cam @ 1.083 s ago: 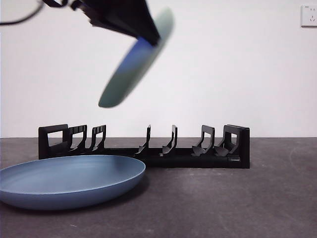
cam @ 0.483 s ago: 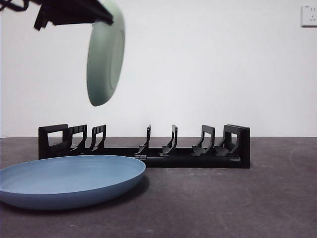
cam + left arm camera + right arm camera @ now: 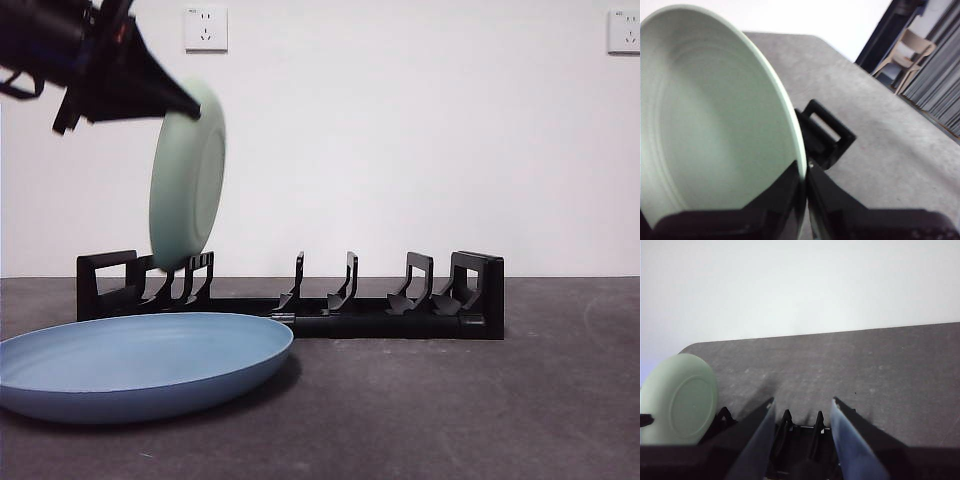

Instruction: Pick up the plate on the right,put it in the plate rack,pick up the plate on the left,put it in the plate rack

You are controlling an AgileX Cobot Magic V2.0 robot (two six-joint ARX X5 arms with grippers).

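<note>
The green plate (image 3: 186, 180) hides some rack (image 3: 300, 300) prongs, and the picture's edge crops the blue plate (image 3: 140, 365).

A pale green plate (image 3: 185, 180) hangs almost upright above the left end of the rack (image 3: 290, 296), its lower rim level with the tops of the leftmost prongs; whether it touches them is unclear. Its rim is pinched at the top by the left tool (image 3: 805, 200). The rack is long, low and black, with pairs of curved upright prongs and blocky looped ends, lying across the far worktop. A larger blue plate (image 3: 140, 365) lies flat, near left, in front of the rack's left half.
</note>
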